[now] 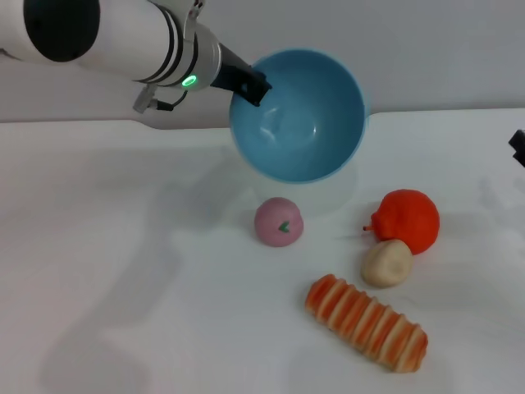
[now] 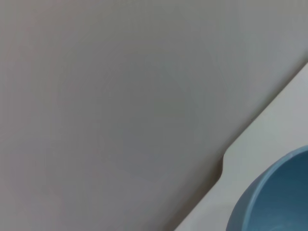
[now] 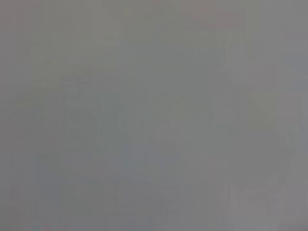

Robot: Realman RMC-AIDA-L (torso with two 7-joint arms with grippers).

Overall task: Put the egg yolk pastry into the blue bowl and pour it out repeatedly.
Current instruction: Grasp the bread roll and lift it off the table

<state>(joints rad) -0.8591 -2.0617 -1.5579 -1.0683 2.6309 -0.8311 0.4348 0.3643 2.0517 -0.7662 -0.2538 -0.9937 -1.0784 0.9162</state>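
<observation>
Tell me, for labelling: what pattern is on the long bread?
Orange and cream stripes run across the long striped bread loaf; head view shows it best.

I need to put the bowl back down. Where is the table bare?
The left pincer holds the blue bowl tilted. Bare table lies left of the pink bun. Crowded on the right: orange fruit, egg yolk pastry, striped bread.

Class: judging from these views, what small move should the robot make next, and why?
Probably the left tool should right the blue bowl and set it down: it holds the bowl by its rim, tipped and empty, while the egg yolk pastry lies on the table beside the orange fruit.
</observation>
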